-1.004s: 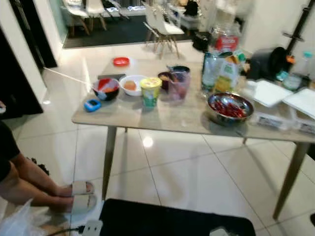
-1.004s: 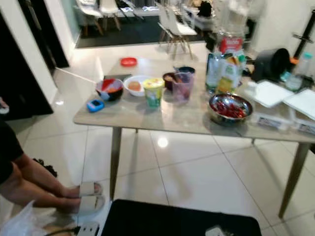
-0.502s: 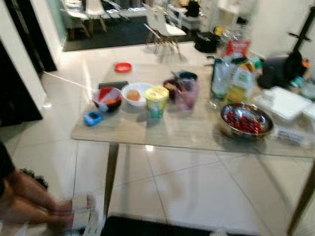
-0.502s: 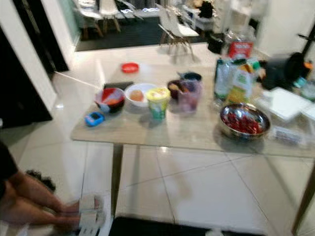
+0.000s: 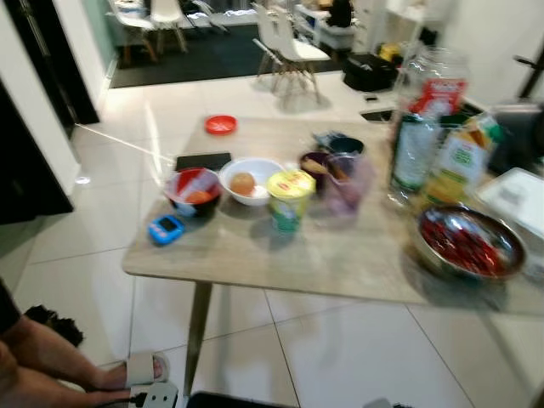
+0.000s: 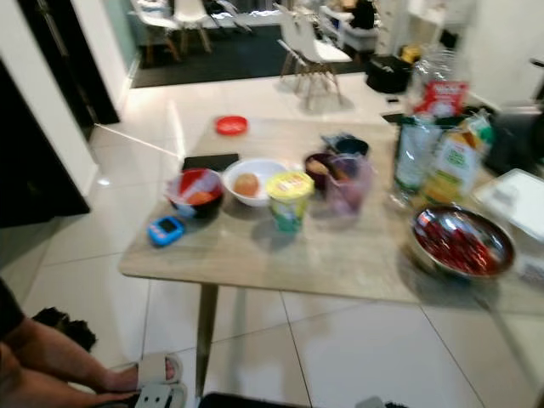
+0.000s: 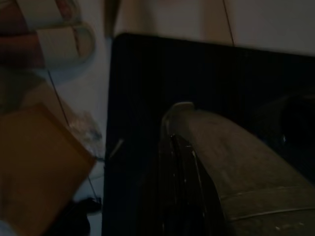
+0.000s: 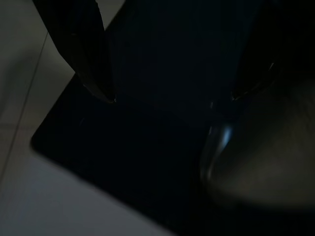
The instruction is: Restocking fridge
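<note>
Nearest, at the lower left: a seated person's legs point(image 5: 38, 374) and a pale sandal point(image 5: 146, 368) on the white tiled floor point(image 5: 102, 280), with a white power strip point(image 5: 155, 396) just beside the sandal. Below the camera, a black mat point(image 7: 147, 98).

Right gripper point(image 8: 170, 96) moving over the black mat, fingers point(image 8: 81, 49) spread well apart, holding nothing. Left gripper seen in a very dark wrist view; cannot tell how the jaws stand.

Further out, a light wooden table point(image 5: 255, 263) carrying the stock items. Toward the near left corner, a small blue gadget point(image 5: 166, 229). Behind it, a dark bowl with red and orange contents point(image 5: 193, 189); beside that, a white bowl point(image 5: 251, 179) holding something orange. A yellow-lidded cup point(image 5: 290, 199) upright near the middle. To its right, a clear plastic cup point(image 5: 347, 183) and a dark bowl point(image 5: 316, 163). At the near right, a steel bowl of red items point(image 5: 468, 244). Behind it, a yellow and white carton point(image 5: 456, 167), a clear bottle point(image 5: 413, 153) and a large clear jar with a red label point(image 5: 435, 78). At the far edge, a flat black object point(image 5: 203, 161) and a red lid point(image 5: 220, 125).

Beyond the table, white chairs point(image 5: 285, 42), blurred.
</note>
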Robot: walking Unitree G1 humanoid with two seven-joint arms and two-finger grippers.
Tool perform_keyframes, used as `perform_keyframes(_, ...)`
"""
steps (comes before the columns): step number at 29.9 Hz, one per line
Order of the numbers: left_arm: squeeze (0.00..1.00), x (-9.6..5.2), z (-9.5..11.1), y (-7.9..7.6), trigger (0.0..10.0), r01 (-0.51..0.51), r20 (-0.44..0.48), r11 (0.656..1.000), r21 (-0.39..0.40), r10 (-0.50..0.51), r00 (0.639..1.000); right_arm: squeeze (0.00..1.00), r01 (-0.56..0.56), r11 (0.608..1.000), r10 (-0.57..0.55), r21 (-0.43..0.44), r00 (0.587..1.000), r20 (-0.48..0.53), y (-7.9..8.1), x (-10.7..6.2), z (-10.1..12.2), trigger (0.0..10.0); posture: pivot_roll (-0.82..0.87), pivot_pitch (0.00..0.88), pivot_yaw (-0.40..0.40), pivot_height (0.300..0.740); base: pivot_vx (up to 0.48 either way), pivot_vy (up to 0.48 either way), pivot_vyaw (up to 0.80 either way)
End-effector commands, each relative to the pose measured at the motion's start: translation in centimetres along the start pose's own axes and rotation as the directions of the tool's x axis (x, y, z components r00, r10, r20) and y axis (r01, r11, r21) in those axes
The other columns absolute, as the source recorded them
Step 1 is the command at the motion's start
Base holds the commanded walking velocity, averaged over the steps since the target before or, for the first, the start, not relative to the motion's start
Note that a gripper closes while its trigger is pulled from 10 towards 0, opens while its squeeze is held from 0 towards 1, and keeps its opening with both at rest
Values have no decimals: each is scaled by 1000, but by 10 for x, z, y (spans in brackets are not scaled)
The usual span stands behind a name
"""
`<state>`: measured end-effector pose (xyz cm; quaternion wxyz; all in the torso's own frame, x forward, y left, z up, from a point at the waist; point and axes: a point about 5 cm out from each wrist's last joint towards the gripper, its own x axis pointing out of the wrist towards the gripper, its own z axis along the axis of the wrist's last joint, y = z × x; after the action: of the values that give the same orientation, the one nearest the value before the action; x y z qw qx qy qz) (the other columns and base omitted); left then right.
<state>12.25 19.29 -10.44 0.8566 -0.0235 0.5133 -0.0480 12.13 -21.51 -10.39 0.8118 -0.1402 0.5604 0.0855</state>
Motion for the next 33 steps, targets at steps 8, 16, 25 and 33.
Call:
perform_keyframes(8,0,-2,-14,-2,10000,-7,-55,1000,-28,5,998,0,-13,1000,13,7,1000,-28,6,0,-7,10000,-43,0,-7,740,0,0,-177)
perform_keyframes(16,0,-2,-14,-1,10000,-8,-56,1000,-28,7,998,0,-13,1000,13,6,1000,-27,6,0,-7,10000,-43,0,-6,740,0,0,-800)
perform_keyframes(25,0,-2,-14,-1,10000,-5,-56,1000,-24,4,998,0,-9,1000,9,4,1000,-21,6,0,-6,10000,-41,0,-7,740,0,0,0)
perform_keyframes(33,0,-2,-15,0,10000,-5,-68,1000,-23,3,998,0,-11,1000,11,1,1000,-20,6,0,-5,10000,-42,0,-6,740,0,-435,0)
